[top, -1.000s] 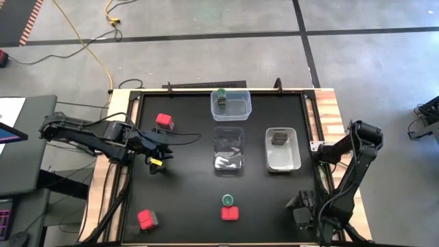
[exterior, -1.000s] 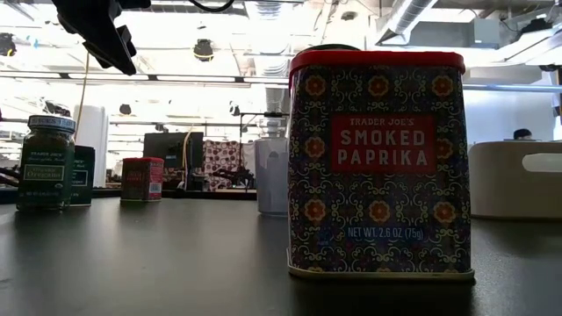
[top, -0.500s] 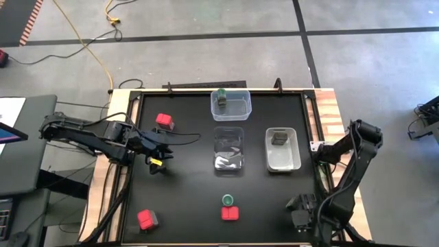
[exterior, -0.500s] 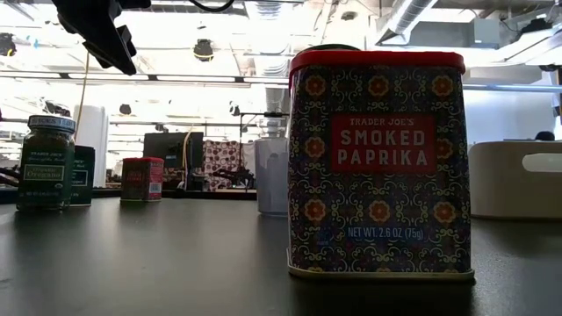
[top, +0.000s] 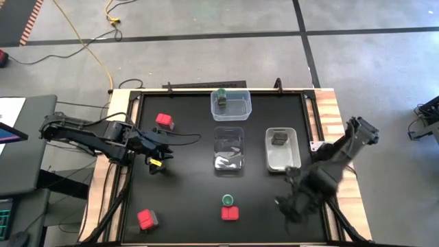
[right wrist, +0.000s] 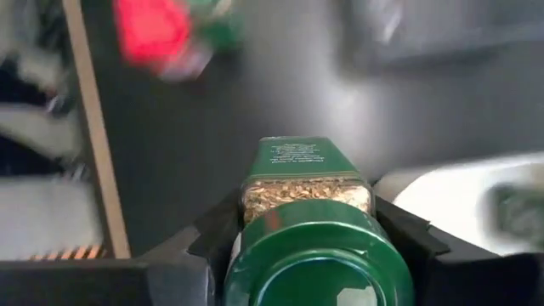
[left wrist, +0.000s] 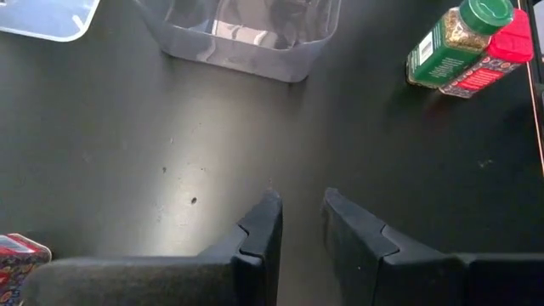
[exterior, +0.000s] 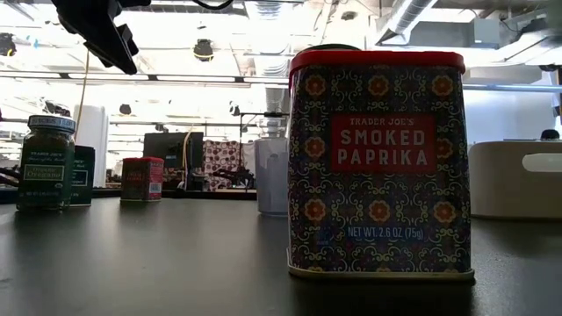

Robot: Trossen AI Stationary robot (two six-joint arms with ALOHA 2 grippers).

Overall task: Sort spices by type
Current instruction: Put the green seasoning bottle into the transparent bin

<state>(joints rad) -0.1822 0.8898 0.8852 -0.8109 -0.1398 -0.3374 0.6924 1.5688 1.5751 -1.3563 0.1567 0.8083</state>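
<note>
My right gripper point(top: 288, 200) hangs above the table's near right part, shut on a green-lidded spice jar point(right wrist: 316, 223). My left gripper point(top: 156, 162) hovers over the left half with its fingers a little apart and nothing between them point(left wrist: 299, 212). Red tins stand at the far left point(top: 164, 121), the near left point(top: 147, 219) and the near middle point(top: 230, 213). Just beyond the near-middle tin stands a green-lidded jar point(top: 228, 200). Another green-lidded jar point(top: 221, 96) stands in the far tub, and a dark block point(top: 278, 138) lies in the right tub. My right gripper pinches the jar between its two fingers point(right wrist: 223, 234), on opposite sides of the body just below the green lid point(right wrist: 319, 259). The fingers come from above and point steeply down. The jar hangs clear of the table, lid uppermost.
Three tubs stand behind the middle: a clear one at the far edge point(top: 240, 110), a clear one in the centre point(top: 229, 163) and a white one to the right point(top: 282, 161). In the low view a paprika tin point(exterior: 378, 162) stands close in front.
My right gripper has risen from the near right corner and swung toward the table's middle, most of it in the last half second. The left arm and the things on the table have kept still.
</note>
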